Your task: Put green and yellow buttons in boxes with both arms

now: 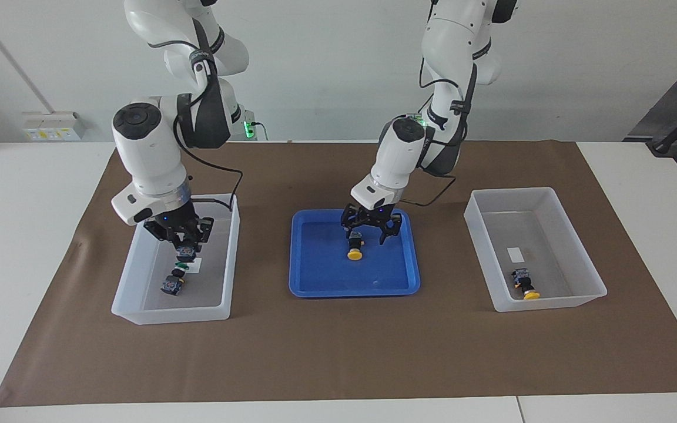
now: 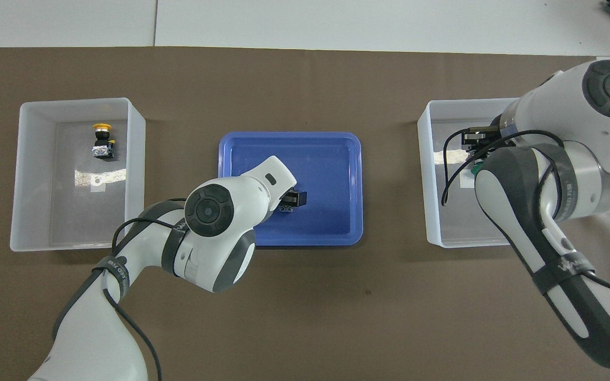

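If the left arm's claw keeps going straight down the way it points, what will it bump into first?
Most likely the yellow button in the blue tray: the open left gripper points down right over it, though its exact height is unclear.

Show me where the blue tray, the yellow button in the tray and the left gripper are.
blue tray (image 1: pixel 321 285): facing view, bare floor by its edge.
yellow button (image 1: pixel 354 254): facing view, its yellow cap.
left gripper (image 1: pixel 372 237): facing view, between the fingertips, over the button.
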Robot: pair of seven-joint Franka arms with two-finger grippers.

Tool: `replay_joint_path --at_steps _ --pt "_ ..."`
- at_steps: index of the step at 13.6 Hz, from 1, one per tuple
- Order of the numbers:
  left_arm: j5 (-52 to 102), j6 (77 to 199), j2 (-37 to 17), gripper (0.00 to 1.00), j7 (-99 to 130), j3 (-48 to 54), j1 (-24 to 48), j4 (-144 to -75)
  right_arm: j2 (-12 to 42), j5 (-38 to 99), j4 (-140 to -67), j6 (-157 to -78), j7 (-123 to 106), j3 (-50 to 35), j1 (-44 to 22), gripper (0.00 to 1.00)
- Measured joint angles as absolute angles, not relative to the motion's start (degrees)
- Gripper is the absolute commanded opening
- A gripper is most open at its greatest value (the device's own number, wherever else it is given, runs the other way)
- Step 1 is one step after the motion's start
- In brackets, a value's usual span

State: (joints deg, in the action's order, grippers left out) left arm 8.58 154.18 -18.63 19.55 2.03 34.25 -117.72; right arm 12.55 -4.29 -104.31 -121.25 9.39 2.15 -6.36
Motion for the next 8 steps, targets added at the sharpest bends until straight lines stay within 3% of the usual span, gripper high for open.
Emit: replay_joint_path --at_steps 1,2,3,4,6,8 --pt "8.6 155.4 -19.9 0.89 19.7 2.0 34.5 -117.7 12.5 -3.6 -107.0 -123.8 9.3 2.2 -6.0 0.0" --pt "8.6 156.0 -20.8 0.6 19.7 2.0 34.7 -117.7 12.5 -3.1 -109.6 -126.8 9.3 2.1 -6.0 0.0" --pt "8.6 156.4 -21.1 0.16 19.7 1.9 34.8 -117.7 12.5 -2.6 -112.4 -129.8 9.3 2.1 -6.0 0.01" --pt "8.6 156.4 -21.1 0.0 20.2 1.8 34.9 -117.7 12.5 -2.0 -114.4 -132.1 9.3 2.1 -5.9 0.08" --pt "8.6 156.4 -21.0 0.0 21.9 1.8 34.9 -117.6 12.5 -1.1 -118.0 -136.6 9.3 2.1 -5.6 0.3" --pt "8.6 156.4 -20.9 0.0 22.7 1.6 34.9 -117.5 12.5 -1.0 -119.8 -138.9 9.3 2.1 -5.4 0.66"
